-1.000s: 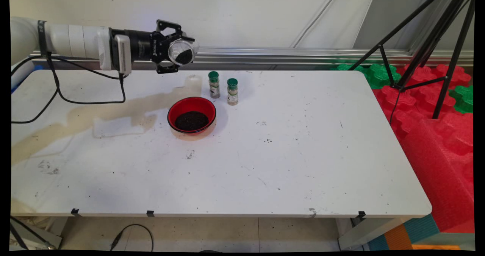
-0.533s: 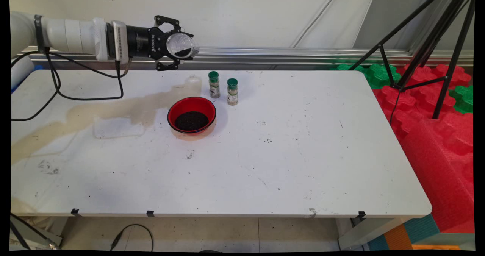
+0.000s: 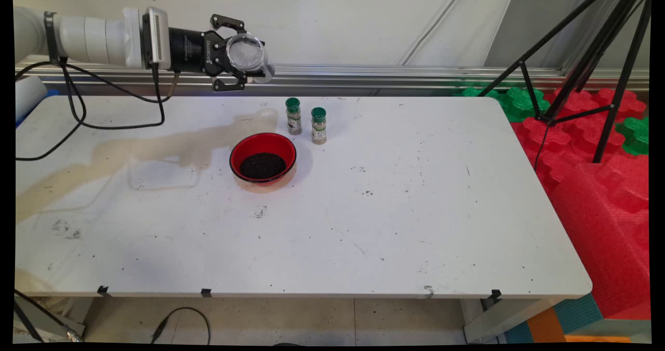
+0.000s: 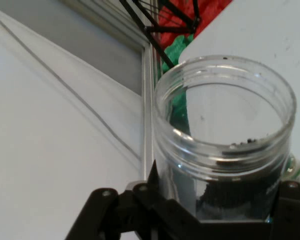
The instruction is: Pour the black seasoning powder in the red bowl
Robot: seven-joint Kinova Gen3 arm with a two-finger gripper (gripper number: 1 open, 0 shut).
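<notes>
Main view: fixed, elevated at the near side, facing down across the white table to the rear wall. Hand view: mounted behind the gripper, very close to a clear jar. Both apparently share the jar and red floor mats.

We see the gripper up above the worktop's far left, a jar between its fingers. Below it, nearer us, sits a bowl; two spice bottles stand just behind the bowl's right side.
</notes>
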